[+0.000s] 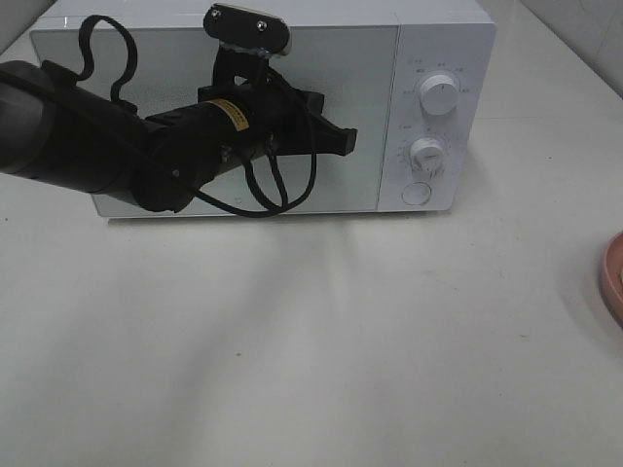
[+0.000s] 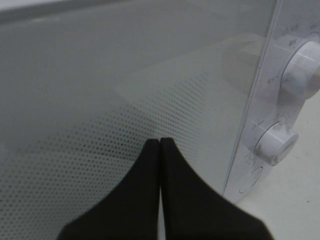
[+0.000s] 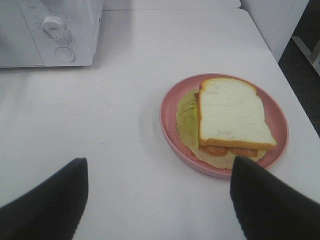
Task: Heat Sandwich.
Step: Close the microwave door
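Left gripper (image 2: 160, 145) was clenched empty at the shut microwave (image 1: 360, 117) door; I'd nudge toward the round button (image 1: 416, 194). Right gripper (image 3: 157, 172) gaped near the sandwich (image 3: 231, 113).

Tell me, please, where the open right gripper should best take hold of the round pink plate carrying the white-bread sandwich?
Probably the round pink plate by its raised rim on the bare side facing the white microwave, coming in low along the table. The white-bread sandwich sits toward the far side there, leaving that lip free for the open right gripper.
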Available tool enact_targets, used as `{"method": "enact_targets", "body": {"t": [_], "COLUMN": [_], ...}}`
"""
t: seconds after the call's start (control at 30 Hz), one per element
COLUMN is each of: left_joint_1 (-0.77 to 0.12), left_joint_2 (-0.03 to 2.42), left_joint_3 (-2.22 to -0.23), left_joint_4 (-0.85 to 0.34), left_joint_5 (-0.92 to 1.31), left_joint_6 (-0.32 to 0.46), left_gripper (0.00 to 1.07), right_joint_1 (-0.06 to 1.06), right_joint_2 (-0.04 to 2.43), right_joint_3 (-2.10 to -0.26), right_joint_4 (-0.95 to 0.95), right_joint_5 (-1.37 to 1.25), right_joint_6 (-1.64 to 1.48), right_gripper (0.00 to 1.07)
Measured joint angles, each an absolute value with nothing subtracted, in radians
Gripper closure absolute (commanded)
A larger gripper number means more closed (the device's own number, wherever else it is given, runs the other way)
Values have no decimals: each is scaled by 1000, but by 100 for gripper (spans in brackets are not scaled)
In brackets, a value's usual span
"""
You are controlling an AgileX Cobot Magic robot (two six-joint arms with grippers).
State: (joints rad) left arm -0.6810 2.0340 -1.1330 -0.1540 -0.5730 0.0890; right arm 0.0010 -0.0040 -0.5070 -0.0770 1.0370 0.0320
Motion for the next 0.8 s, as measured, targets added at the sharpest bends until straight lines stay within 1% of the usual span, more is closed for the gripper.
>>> {"method": "enact_targets", "body": {"t": [0.67, 0.8], "left_joint_1": [-681, -681], "left_joint_2": [2027, 2003], "left_joint_3": [-1123, -1078], "left_joint_4": [-157, -194], "left_joint_5": [-569, -593], "left_joint_6": [91, 91], "left_gripper": [107, 107], "right_joint_1": [1, 1], "right_joint_2": [-4, -4], "right_joint_3": [-507, -507], "right_joint_4": [-77, -77], "right_joint_5": [1037, 1037], "right_joint_6": [32, 32], "right_gripper": [32, 32]}}
